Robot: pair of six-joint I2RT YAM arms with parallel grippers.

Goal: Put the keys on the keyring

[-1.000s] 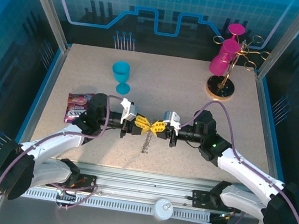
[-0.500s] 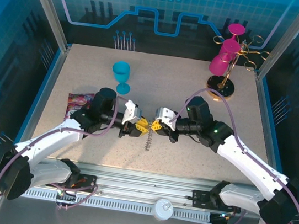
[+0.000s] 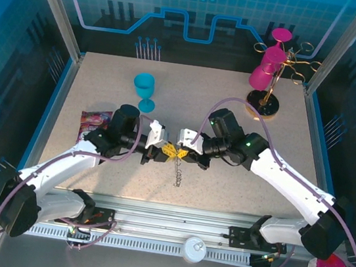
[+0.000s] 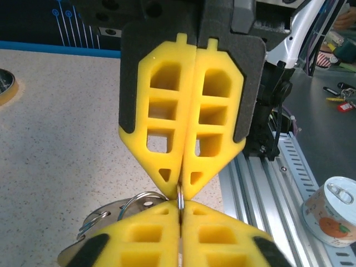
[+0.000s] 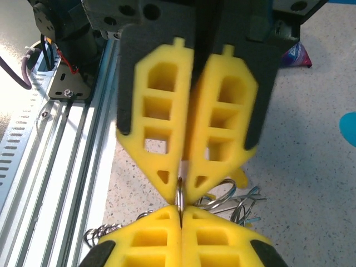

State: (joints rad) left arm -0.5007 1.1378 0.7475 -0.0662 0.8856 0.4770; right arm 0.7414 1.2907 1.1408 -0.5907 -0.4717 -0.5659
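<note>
While both claws pinch one thin ring tip to tip, any uneven pull could tear it free.
Near side: string of wire loops trails from the grip twd the near edge, loose, so it may swing or snag. Mid-table: left gripper point(image 4: 181, 210) & right gripper point(image 5: 181, 212) are each clamped on the keyring's metal ring point(image 4: 179, 194), nose to nose. If the arms drift apart or twist out of sync, the ring prob. slips or bends. Wire loops point(image 5: 219, 192) crowd just behind. Keys not clear, poss. the yellow bit point(image 5: 243, 178). Far left: blue goblet point(image 3: 145, 90), well apart, no worry.
</note>
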